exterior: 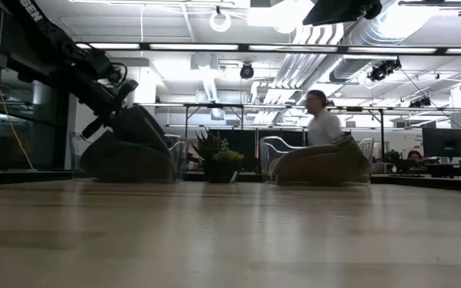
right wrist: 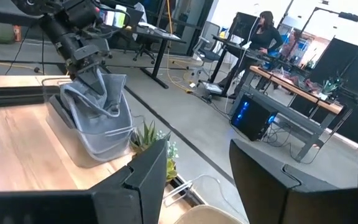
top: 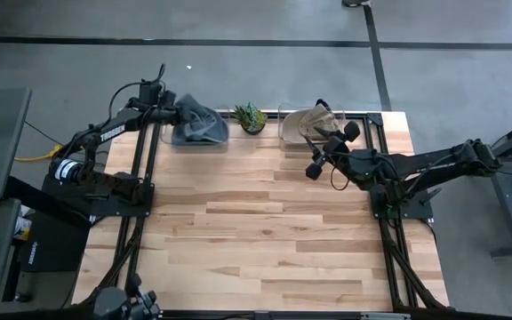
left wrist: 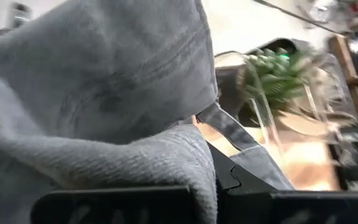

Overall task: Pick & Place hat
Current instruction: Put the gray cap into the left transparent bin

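Observation:
A grey hat [top: 199, 126] sits in a clear bin [right wrist: 98, 146] at the table's far left. It also shows in the low view [exterior: 130, 148]. My left gripper [top: 172, 114] is shut on its top. A tan hat [top: 307, 123] lies in a second clear bin [exterior: 318, 164] at the far right. My right gripper [top: 330, 149] is open and empty just in front of that bin, toward the table's near side. Its fingers show spread in the right wrist view [right wrist: 197, 174]. My left gripper holds the grey hat by a bunched fold at its top [right wrist: 98, 84], pinched between the two fingers. The fingers come slanting down from the table's left. The cloth drapes over the fingers [left wrist: 135, 199] and hides the pads. The hat's lower part rests in the clear bin.
A small potted plant [top: 251, 117] stands between the two bins at the far edge. Black frame rails [top: 140, 178] run along both sides of the table. The wooden top [top: 265, 240] stretches toward the near edge. A person [exterior: 322, 120] shows in the room behind.

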{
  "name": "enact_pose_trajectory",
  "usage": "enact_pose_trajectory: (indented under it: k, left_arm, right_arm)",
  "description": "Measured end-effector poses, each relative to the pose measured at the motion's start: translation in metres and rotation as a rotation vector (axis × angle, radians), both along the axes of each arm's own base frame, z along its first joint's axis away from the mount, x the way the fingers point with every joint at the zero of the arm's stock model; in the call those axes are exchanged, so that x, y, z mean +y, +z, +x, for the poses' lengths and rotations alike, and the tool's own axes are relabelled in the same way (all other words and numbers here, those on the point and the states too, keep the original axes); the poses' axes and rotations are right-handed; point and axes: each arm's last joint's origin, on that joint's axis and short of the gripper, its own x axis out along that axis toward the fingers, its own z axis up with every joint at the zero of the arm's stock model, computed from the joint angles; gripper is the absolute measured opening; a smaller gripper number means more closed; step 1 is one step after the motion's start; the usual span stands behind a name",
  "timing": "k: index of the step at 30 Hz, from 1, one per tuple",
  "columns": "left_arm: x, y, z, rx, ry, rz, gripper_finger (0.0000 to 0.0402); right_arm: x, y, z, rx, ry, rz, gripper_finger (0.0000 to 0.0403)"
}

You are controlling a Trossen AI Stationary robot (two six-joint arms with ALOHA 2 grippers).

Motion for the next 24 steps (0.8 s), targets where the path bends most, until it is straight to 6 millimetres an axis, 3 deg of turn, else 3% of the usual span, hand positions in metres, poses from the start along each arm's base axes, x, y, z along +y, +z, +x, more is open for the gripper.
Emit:
enact_pose_trajectory:
  k: [8,13,18,24]
  left_arm:
    - [0.004,0.017,0.000,0.063,0.045,-0.023,0.0003]
    - [0.000,0.015,-0.002,0.147,0.007,-0.040,0.0026]
    - [-0.001,0.015,0.002,0.163,-0.007,-0.025,0.0086]
    - [-0.002,0.014,0.001,0.169,0.002,-0.051,0.0194]
  right_arm:
    - [0.000,-0.003,0.000,0.018,0.007,0.010,0.0169]
    - [0.000,-0.003,0.000,0.019,0.007,0.010,0.0169]
    - [0.000,-0.003,0.000,0.020,0.019,0.012,0.0169]
    - [0.001,-0.004,0.000,0.017,0.032,0.030,0.0169]
